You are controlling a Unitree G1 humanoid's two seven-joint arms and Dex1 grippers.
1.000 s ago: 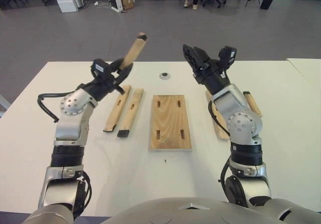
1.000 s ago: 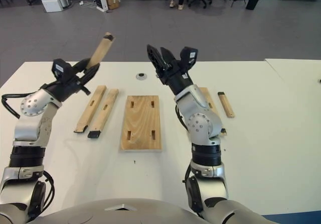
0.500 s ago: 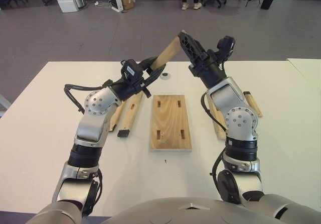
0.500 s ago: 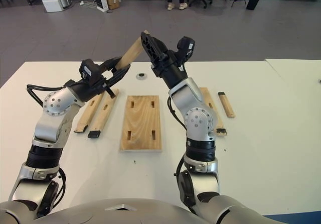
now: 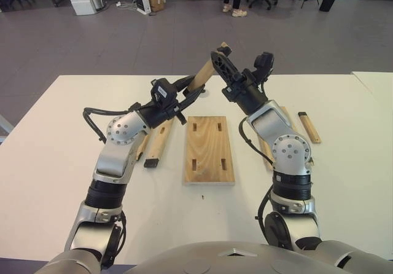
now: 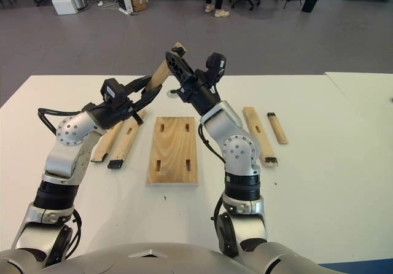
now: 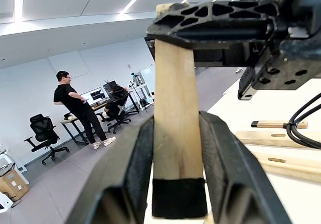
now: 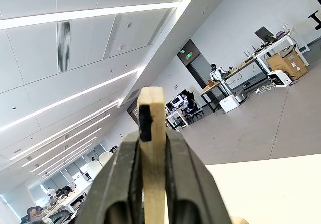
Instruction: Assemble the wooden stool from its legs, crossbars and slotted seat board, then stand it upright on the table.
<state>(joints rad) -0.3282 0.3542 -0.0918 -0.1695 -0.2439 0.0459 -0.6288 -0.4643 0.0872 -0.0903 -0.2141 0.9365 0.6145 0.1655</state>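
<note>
**Head view:** Above the bench [image 5: 55, 163], both arms meet on one wooden crossbar [image 5: 202, 72], which slants up toward 1 o'clock over the far left corner of the seat board [image 5: 209, 149]. The left gripper [image 5: 191, 88] pinches its lower end and the right gripper [image 5: 220, 62] clamps its upper end. Loose pieces [image 5: 156, 142] lie at the board's 9 o'clock, with more at 3 o'clock.

**Left wrist view:** The left gripper's fingers [image 7: 135, 184] press both faces of the crossbar [image 7: 175, 133] just above its black-capped end. The right gripper [image 7: 215, 28] crosses the top.

**Right wrist view:** The right gripper's fingers [image 8: 175, 169] hug the crossbar [image 8: 152, 148] on both sides, below a dark notch.

This looks like a handover. It probably goes best if the left gripper lets go only once the right grip is firm, and opens squarely so the crossbar does not twist.
</note>
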